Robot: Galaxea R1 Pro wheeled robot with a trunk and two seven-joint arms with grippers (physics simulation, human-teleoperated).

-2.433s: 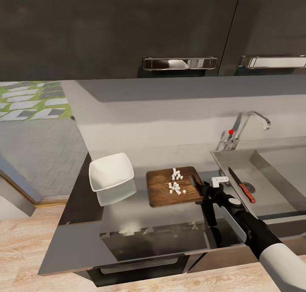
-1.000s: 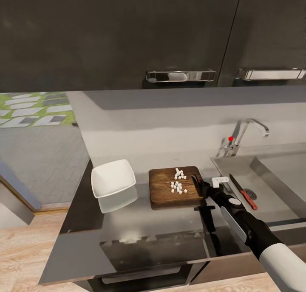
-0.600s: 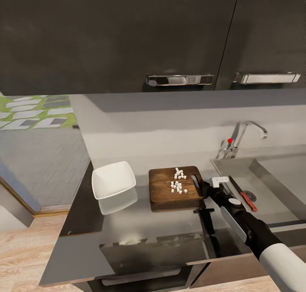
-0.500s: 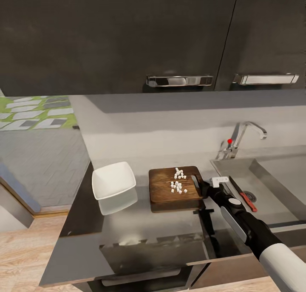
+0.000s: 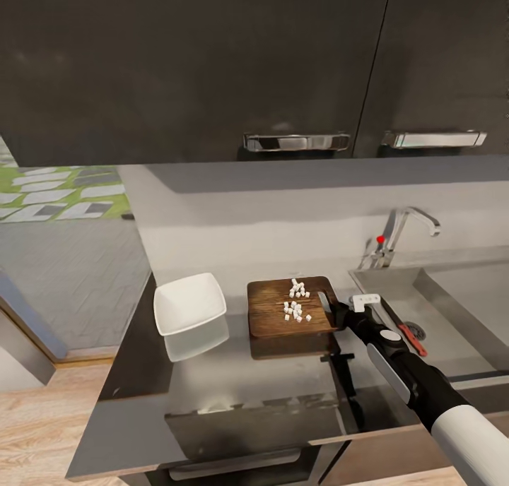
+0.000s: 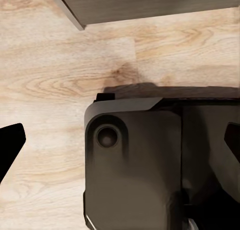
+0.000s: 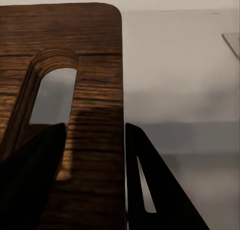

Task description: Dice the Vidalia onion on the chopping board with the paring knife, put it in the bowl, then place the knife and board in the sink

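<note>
The dark-brown chopping board [image 5: 272,316] sits between bowl and sink, seemingly raised a little above its reflection on the grey countertop [image 5: 233,373]. Several pale bits of diced Vidalia onion [image 5: 295,304] lie on it. My right gripper [image 5: 334,312] is shut on the board's handle end. Up close, its fingers [image 7: 35,180] pinch the strip of chopping board [image 7: 95,64] beside the oval hole. The white bowl [image 5: 189,304] stands left of the board. The red-handled paring knife [image 5: 411,336] lies in the sink [image 5: 459,302], its blade partly behind my arm. My left gripper [image 6: 125,135] hangs open over the floor.
A chrome tap [image 5: 403,228] with a red knob rises behind the sink. Dark upper cabinets [image 5: 212,62] with chrome handles hang over the counter. The counter ends just left of the bowl, with grey tiled floor [image 5: 71,274] beyond. My dark base [image 6: 150,160] stands on wood flooring.
The whole view has drifted as the camera moved. The right gripper has stayed on the board's handle end, and the board now looks slightly higher above its reflection. The dice have kept their place.
</note>
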